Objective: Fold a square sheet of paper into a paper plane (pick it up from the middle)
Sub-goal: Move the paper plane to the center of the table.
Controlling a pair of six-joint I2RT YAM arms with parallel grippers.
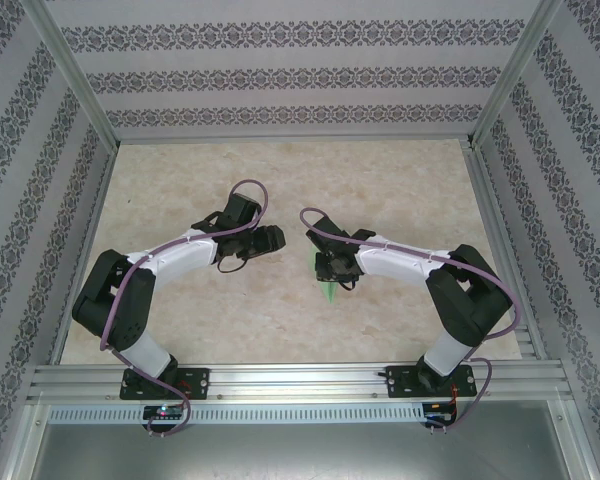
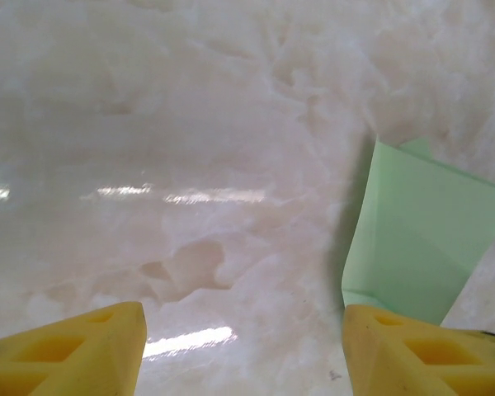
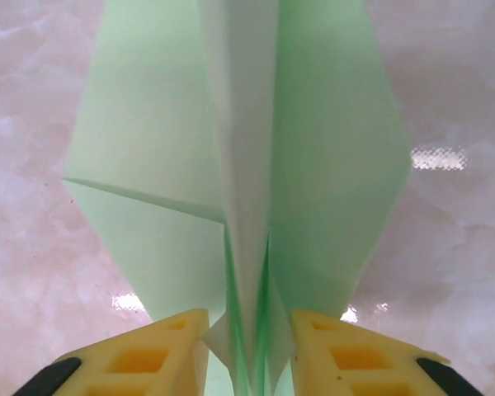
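The pale mint-green paper plane is, by the look of it, well along. In the right wrist view it fills the middle of the frame as a kite shape, with two broad wings spreading to left and right and a raised centre fold running down between them. A diagonal crease crosses the lower left wing. What seems left is sharpening the creases, evening the wings and setting the plane down; the nose cannot be seen, so its finish cannot be judged.

In the top view the plane lies just right of centre on the wide beige marble-patterned table, mostly covered by the right gripper. That gripper's yellow fingers flank the centre fold closely on both sides; whether they pinch it or merely bracket it cannot be told.

The left gripper stands open and empty, the paper's edge near its right-hand finger at the lower right of that view.

The patterned walls and aluminium frame stand well apart; nothing blocks either arm.
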